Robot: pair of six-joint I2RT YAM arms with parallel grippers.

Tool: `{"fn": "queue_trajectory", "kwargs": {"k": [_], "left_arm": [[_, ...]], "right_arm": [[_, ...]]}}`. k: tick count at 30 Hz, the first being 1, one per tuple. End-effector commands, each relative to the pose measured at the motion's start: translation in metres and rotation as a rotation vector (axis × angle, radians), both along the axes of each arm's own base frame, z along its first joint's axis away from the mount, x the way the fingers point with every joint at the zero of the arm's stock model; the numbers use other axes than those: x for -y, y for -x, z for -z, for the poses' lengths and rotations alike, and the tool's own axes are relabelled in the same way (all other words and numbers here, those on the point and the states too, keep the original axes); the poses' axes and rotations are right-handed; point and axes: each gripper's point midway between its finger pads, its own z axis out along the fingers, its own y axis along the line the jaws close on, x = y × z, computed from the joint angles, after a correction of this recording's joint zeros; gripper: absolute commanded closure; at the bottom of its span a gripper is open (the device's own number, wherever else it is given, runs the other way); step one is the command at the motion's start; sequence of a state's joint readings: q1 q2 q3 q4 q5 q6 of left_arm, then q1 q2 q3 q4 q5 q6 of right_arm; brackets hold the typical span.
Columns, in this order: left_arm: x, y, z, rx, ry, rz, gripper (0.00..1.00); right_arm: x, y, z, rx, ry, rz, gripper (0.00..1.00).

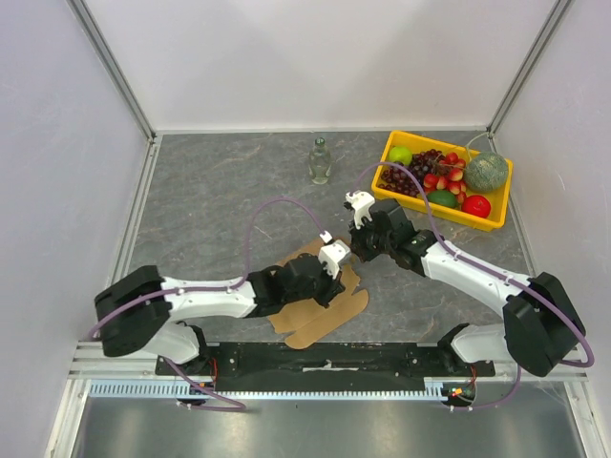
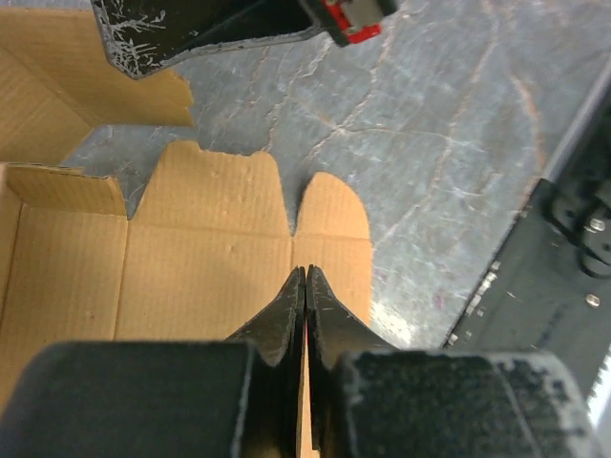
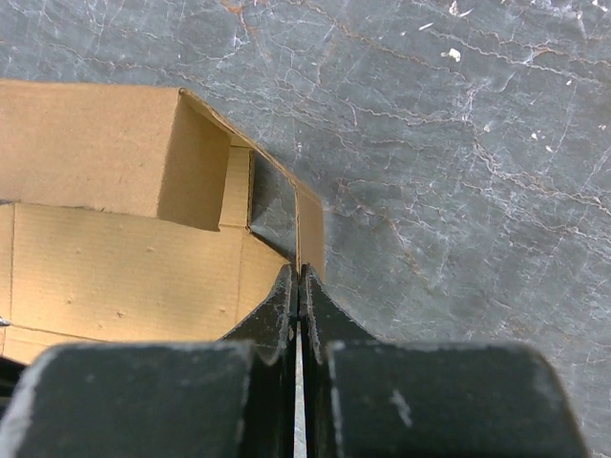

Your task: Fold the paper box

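Observation:
The paper box [image 1: 325, 320] is a brown cardboard sheet lying partly folded near the table's front, between my two arms. In the left wrist view its flat panels and rounded tabs [image 2: 200, 258] spread out under the fingers. My left gripper [image 1: 336, 284] [image 2: 305, 272] points down at the sheet with its jaws shut tip to tip. The right wrist view shows one raised wall of the box [image 3: 115, 162]. A thin upright flap [image 3: 310, 229] runs edge-on into my right gripper [image 3: 298, 270] [image 1: 355, 250], which is shut on it.
A yellow tray [image 1: 434, 210] of fruit stands at the back right, and a small glass bottle [image 1: 320, 160] stands at the back centre. A black rail [image 1: 325, 358] runs along the near edge. Pale walls close in the table on three sides.

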State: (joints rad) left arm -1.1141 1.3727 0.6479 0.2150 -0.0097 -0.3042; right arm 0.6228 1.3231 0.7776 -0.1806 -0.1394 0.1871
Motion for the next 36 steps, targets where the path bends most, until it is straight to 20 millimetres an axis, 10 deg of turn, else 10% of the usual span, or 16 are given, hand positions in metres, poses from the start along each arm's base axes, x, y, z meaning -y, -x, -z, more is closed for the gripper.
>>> {"fn": "queue_trajectory", "kwargs": {"k": [1,36], "left_arm": [[0.018,-0.034,-0.008,0.113,0.106,-0.178,0.98],[0.035,-0.039,0.079,0.163,0.015,-0.103,0.98]], "right_arm": [[-0.004,-0.004,-0.005,0.032,-0.027,-0.002,1.0],[-0.015,0.004,-0.016,-0.005,-0.086,-0.033,1.0]]}}
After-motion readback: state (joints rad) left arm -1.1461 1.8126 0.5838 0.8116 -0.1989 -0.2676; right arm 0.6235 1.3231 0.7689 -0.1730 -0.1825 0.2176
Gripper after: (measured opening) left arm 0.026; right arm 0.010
